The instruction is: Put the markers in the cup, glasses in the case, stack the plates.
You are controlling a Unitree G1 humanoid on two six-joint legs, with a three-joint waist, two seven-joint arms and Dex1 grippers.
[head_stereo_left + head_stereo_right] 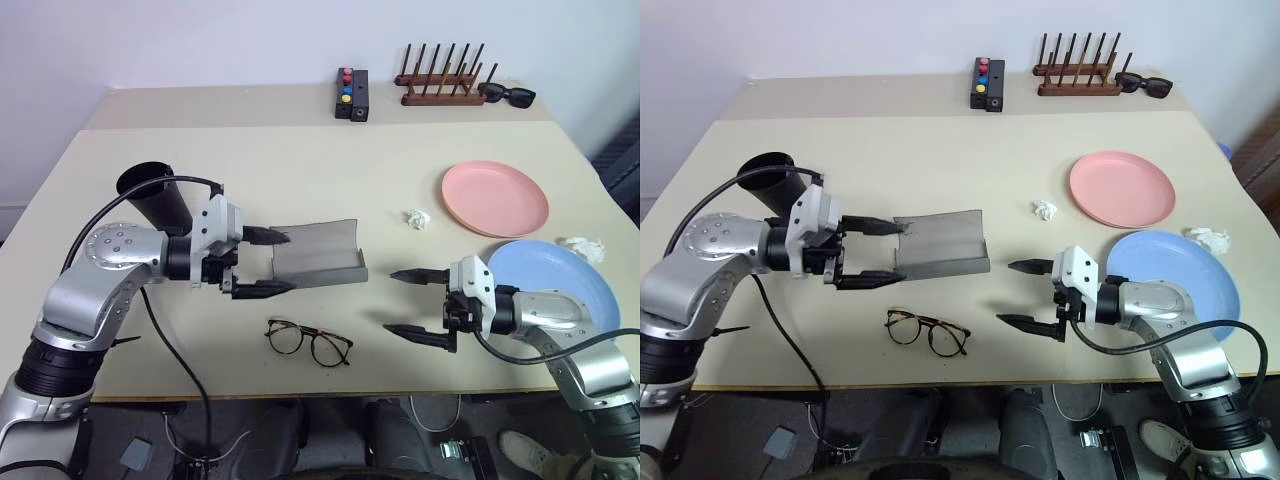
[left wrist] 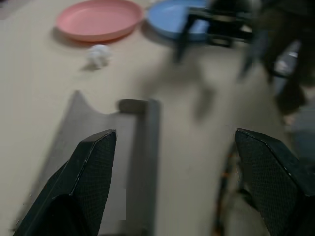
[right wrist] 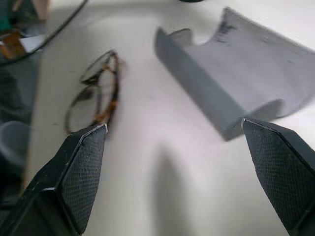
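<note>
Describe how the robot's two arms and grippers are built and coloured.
Both arms are silver-grey metal with black joint bands and round shoulder caps ringed with small bolts. Each wrist is a white block. The left gripper and right gripper have two slim black tapered fingers with textured pads. Black cables loop from both arms.

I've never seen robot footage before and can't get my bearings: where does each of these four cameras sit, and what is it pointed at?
Left eye view: on the head, looking forward and down at the table; both arms show, left gripper and right gripper open.
Right eye view: beside it, same scene, slightly shifted.
Left wrist view: on the left wrist, looking along its fingers over the open case to the pink plate and blue plate.
Right wrist view: on the right wrist, its fingers framing the glasses and case.
Both wrist views share the case.
</note>
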